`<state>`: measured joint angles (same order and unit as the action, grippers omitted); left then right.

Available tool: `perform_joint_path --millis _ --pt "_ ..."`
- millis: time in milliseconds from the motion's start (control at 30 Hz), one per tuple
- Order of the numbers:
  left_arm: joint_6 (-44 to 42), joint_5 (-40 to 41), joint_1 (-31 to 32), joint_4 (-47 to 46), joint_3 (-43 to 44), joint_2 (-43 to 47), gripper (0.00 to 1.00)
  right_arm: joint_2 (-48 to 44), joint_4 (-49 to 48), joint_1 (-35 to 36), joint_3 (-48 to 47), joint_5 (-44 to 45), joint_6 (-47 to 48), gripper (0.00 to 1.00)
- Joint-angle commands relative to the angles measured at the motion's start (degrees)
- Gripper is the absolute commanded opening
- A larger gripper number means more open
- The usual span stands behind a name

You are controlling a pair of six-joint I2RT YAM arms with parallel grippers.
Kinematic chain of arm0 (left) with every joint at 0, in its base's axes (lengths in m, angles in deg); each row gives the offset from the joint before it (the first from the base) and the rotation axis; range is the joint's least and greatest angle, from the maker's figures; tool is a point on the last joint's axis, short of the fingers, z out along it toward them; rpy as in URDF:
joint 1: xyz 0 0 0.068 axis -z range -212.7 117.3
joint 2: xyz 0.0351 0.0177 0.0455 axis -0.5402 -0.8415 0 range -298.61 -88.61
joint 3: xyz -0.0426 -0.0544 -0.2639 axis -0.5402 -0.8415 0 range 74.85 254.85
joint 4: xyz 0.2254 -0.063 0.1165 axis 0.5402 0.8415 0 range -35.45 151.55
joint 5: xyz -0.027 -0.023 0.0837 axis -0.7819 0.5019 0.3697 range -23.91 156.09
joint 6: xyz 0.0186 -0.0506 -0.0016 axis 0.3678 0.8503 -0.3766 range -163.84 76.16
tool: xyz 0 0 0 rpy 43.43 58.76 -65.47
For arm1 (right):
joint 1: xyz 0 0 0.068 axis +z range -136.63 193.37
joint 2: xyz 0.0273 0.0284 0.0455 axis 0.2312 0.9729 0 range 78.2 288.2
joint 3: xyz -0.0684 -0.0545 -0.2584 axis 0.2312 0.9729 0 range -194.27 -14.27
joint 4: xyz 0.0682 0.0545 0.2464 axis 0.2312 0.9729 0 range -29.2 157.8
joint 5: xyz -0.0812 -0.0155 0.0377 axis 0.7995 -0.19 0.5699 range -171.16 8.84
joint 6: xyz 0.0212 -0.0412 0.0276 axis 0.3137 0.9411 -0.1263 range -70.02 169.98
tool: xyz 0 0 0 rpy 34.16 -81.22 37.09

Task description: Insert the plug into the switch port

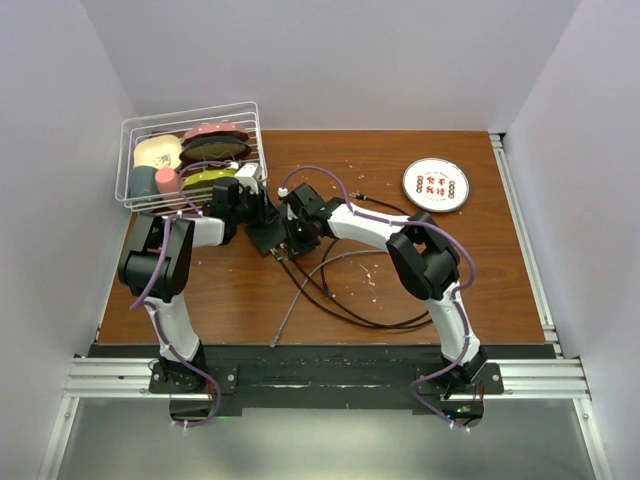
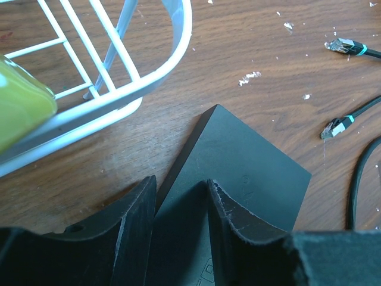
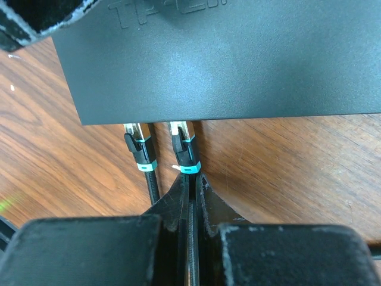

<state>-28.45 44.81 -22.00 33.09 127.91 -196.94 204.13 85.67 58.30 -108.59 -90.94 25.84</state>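
The flat black switch box [image 1: 268,234] lies on the wooden table beside the basket. My left gripper [image 1: 258,208] straddles one corner of the box [image 2: 250,161], with the box between its fingers [image 2: 134,226]. My right gripper [image 1: 293,222] is shut on a black cable just behind its teal-banded plug [image 3: 186,149]. The plug's metal tip is in a port on the box's long edge [image 3: 226,116]. A second plug [image 3: 138,148] sits in the port to its left. In the right wrist view the right gripper [image 3: 191,179] is right behind the plug.
A white wire basket [image 1: 190,155] with dishes stands at the back left, close to the left gripper. A round white disc with red marks [image 1: 436,184] lies at the back right. Black cables [image 1: 340,290] loop across the table's middle. Two loose plugs [image 2: 342,46] [image 2: 333,127] lie nearby.
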Motion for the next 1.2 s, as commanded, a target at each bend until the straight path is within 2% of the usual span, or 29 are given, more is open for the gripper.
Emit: perform_joint_path --millis 0,167,500,800,1167 --pt "3.06 -8.43 2.75 14.77 -4.28 -3.29 0.28 1.87 -17.12 -1.95 -4.73 9.08 -4.07 0.00" --pt "2.97 -9.04 3.01 14.77 -4.28 -3.73 0.25 1.60 -19.76 -2.04 -3.15 10.48 -6.09 0.00" --pt "2.71 -9.92 3.71 15.21 -4.28 -4.25 0.13 3.01 -21.43 -1.95 -4.29 11.45 -7.06 0.00" --pt "2.53 -10.36 4.06 15.56 -4.19 -4.61 0.09 3.18 -22.75 -2.12 -4.11 13.03 -7.76 0.00" --pt "2.36 -11.77 4.51 15.83 -3.93 -5.40 0.05 6.78 -21.26 -1.95 -10.79 9.07 0.32 0.00"
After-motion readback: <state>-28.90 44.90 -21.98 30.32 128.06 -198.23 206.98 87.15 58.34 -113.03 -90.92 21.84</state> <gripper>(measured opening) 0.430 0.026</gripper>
